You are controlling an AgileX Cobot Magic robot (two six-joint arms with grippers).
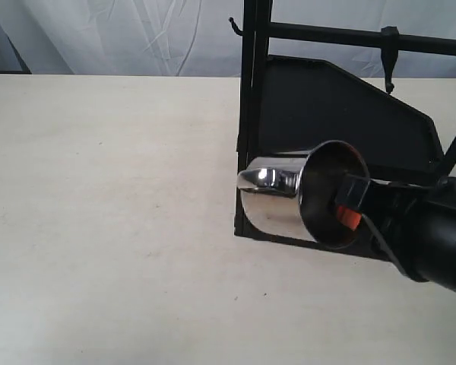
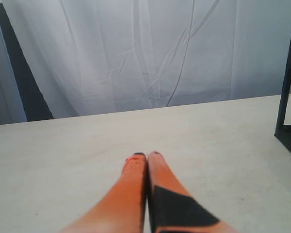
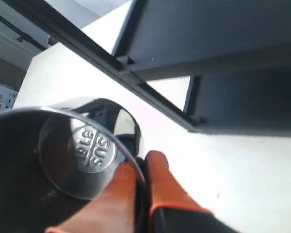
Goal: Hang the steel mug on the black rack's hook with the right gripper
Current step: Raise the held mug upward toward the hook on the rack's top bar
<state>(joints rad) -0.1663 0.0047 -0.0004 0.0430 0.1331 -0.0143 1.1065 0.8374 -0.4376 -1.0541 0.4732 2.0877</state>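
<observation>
Black rack (image 1: pixel 330 114) stands at the far right of the tabletop (image 1: pixel 106 220); top bar high above everything.

Steel mug (image 1: pixel 304 194) held off the surface in front of the rack's lower shelf, lying sideways, mouth toward the camera.

Right end effector (image 1: pixel 348 204) pinches the mug wall, one orange finger (image 3: pixel 119 187) inside, one outside. A thin rim grip on mirror steel may rotate or slip during the lift.

Left end effector (image 2: pixel 147 160) closed, empty, idle.

Hook (image 1: pixel 389 57) is slim; the handle loop isn't clearly visible, so misalignment is likely.
</observation>
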